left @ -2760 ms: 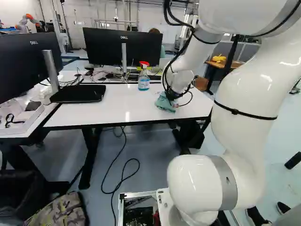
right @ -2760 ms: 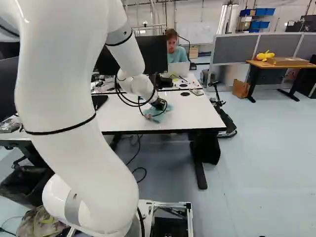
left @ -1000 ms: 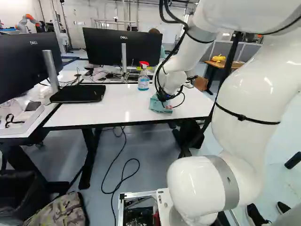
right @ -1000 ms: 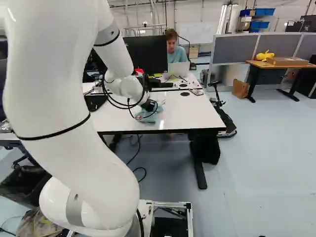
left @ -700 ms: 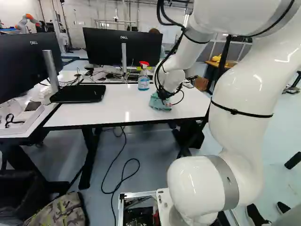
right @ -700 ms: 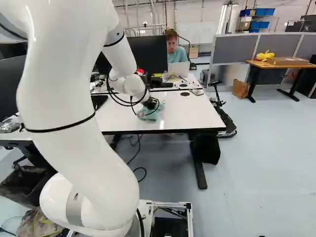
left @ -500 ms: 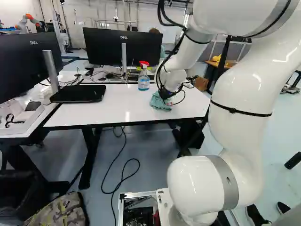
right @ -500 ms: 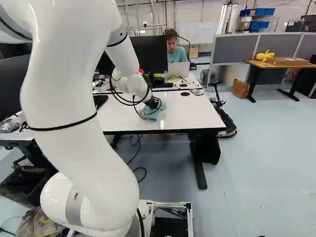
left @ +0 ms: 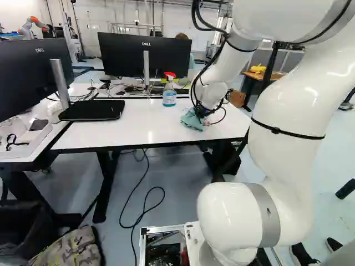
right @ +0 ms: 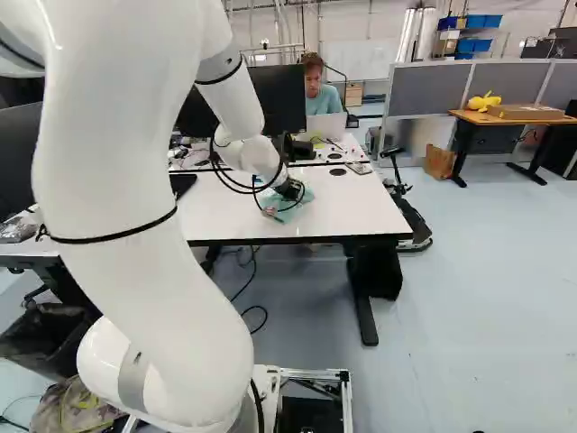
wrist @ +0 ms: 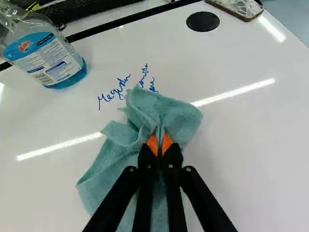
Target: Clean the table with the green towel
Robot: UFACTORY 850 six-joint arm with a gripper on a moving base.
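We've slid toward three o'clock in the base views, gripper [wrist: 160, 144] pinching the towel [wrist: 115, 153]; blue writing [wrist: 114, 92] at its eleven o'clock needs more wiping.

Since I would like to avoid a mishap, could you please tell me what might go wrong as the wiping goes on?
The spray bottle stands on the same tabletop, so a wide stroke might knock it over. The gripper pinches the towel in a bunched fold, so the cloth could slip or wipe unevenly. The blue writing lies just beyond the towel's edge and may be missed.
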